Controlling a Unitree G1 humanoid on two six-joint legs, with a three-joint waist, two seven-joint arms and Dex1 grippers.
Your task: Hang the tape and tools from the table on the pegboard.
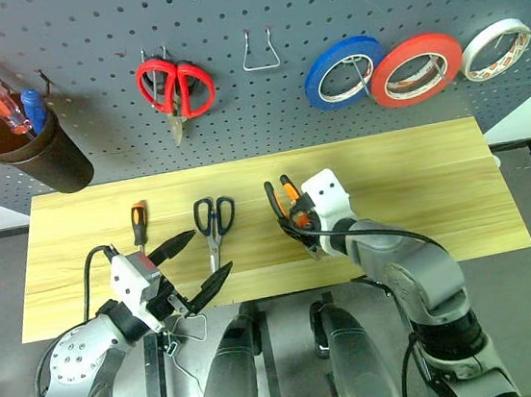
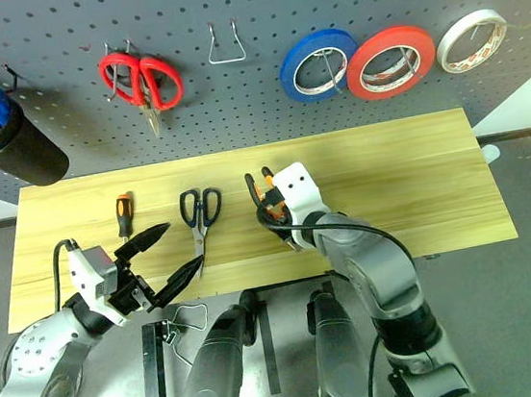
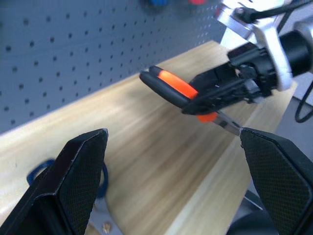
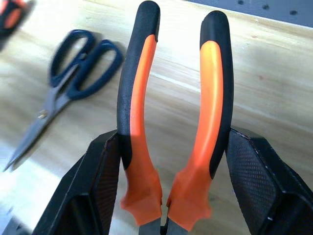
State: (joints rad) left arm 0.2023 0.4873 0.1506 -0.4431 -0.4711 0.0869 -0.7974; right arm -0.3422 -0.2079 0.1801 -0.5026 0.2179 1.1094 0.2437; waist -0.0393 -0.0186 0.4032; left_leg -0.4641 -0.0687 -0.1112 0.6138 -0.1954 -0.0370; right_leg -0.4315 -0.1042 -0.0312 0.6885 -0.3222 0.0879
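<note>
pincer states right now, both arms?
Left pincer: open, empty.
Right pincer: shut on the pliers, handles between its fingers.

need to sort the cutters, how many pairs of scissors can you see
2: red scissors hang on the pegboard; dark blue-black scissors lie on the table.

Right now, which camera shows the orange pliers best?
The right wrist view: the pliers fill it, both handles clamped between the right gripper fingers. The eye views show them small; the left wrist view shows them sideways.
</note>
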